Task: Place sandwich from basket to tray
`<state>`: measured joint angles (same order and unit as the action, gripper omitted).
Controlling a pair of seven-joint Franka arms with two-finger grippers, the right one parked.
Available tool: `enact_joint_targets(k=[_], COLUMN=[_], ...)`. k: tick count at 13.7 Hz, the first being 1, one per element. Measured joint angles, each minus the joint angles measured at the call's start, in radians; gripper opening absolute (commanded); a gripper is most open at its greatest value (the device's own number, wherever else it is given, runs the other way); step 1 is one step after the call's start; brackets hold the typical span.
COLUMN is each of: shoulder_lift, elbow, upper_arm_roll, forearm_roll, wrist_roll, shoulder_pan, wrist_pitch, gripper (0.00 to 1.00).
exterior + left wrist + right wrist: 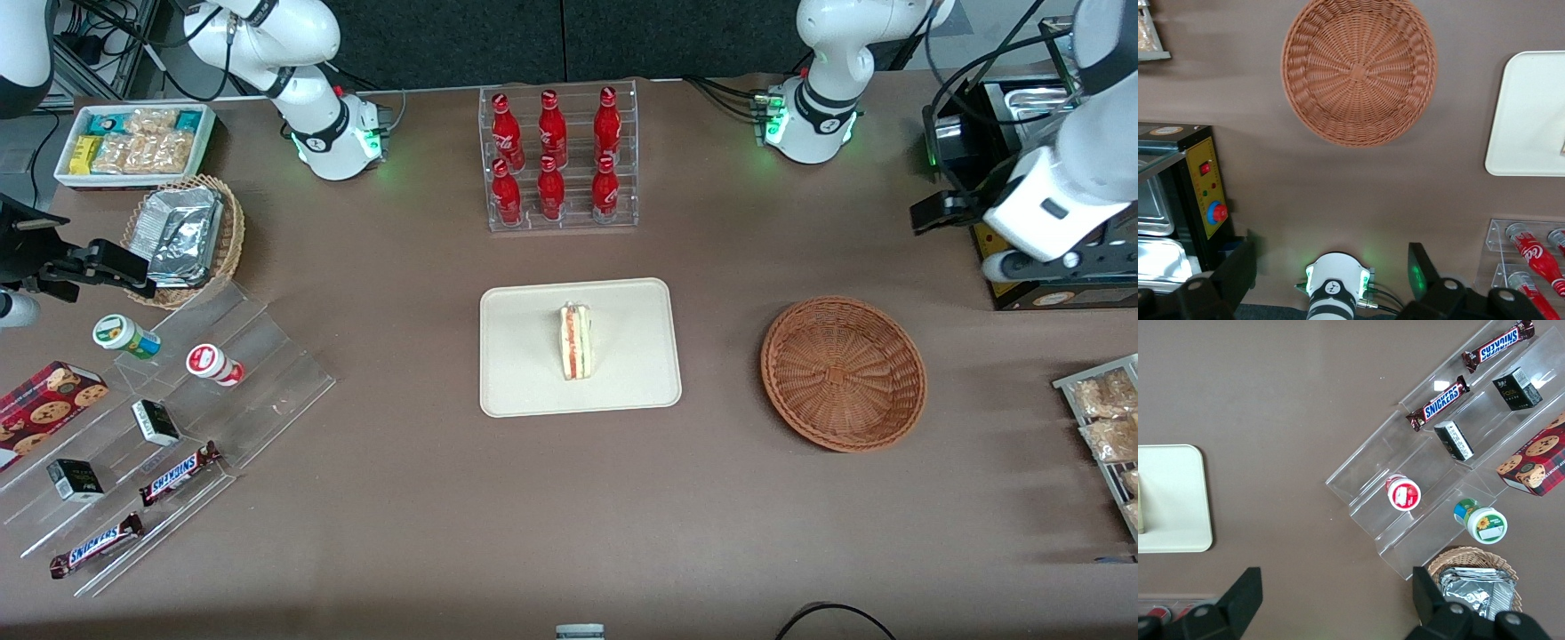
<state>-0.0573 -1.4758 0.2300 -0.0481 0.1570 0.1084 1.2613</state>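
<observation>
While sandwich (575,341) on tray (524,373): pincer (1331,270) released above table; basket (843,372) nearby.

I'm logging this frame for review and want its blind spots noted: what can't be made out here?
- Sandwich on the tray: cut off by the frame edge in both wrist views.
- Gripper, open and raised above the table near the basket: in the front view its fingers are partly hidden by the arm.
- Snack packets: cropped by the front view's edge.

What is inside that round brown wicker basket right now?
Nothing: the basket shows only its bare woven bottom. The sandwich stands on the tray. The gripper hangs open, nearer to the front camera than the basket.
</observation>
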Motion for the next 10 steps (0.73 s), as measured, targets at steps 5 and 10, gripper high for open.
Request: enact_joint_targets(k=[5, 10], shoulder_lift=[0.055, 0.096], elbow=[-0.054, -0.084], upper_arm_roll=[-0.157, -0.209], forearm_roll=[0.015, 0.019], wrist_roll=[-0.059, -0.098], shoulder_pan=[-0.105, -0.108], wrist_pitch=[-0.006, -0.006], gripper=[1.0, 1.0])
